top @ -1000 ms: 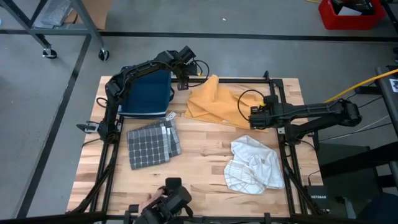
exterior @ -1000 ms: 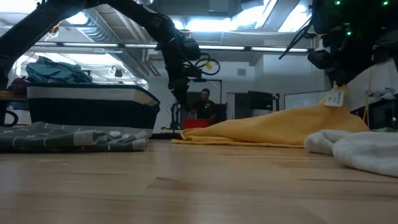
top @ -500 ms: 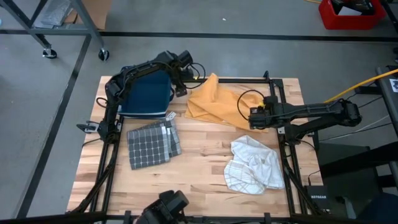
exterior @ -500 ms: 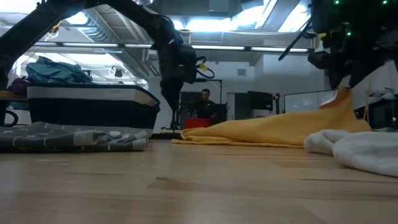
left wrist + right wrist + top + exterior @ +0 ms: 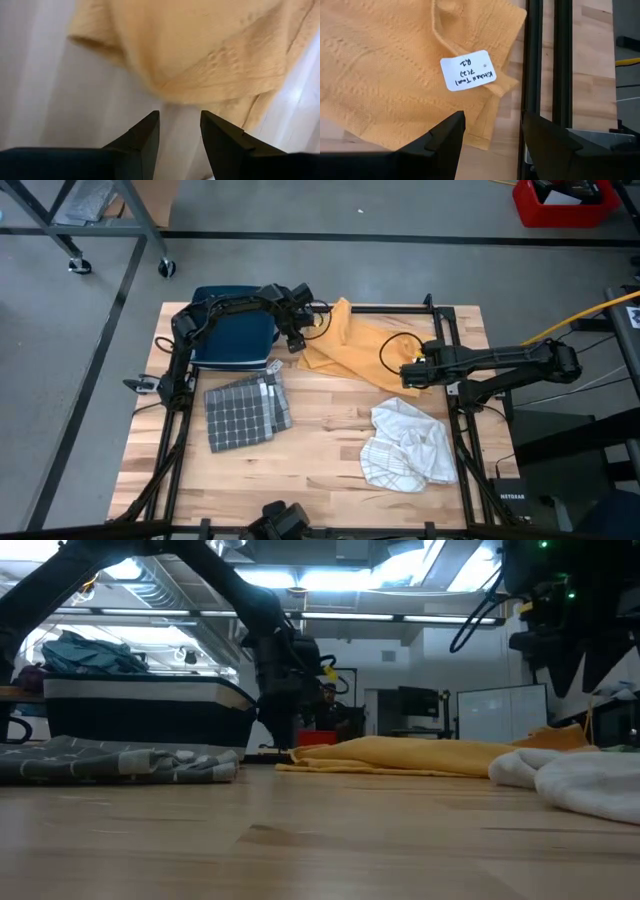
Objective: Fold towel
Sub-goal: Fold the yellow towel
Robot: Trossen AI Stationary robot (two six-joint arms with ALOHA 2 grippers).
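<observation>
Orange towel (image 5: pixel 352 348) lies upper centre of frame, long axis toward lower right; left gripper (image 5: pixel 296 333) at its left end, right gripper (image 5: pixel 409 377) at its right end, both fingers spread, empty.

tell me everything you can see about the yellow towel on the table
The yellow towel is a mustard, waffle-textured cloth lying crumpled and partly doubled over on the wooden table toward its far edge. A white handwritten tag hangs from one corner beside the black frame rail. Both open grippers, left and right, are just above it, neither gripping.
</observation>
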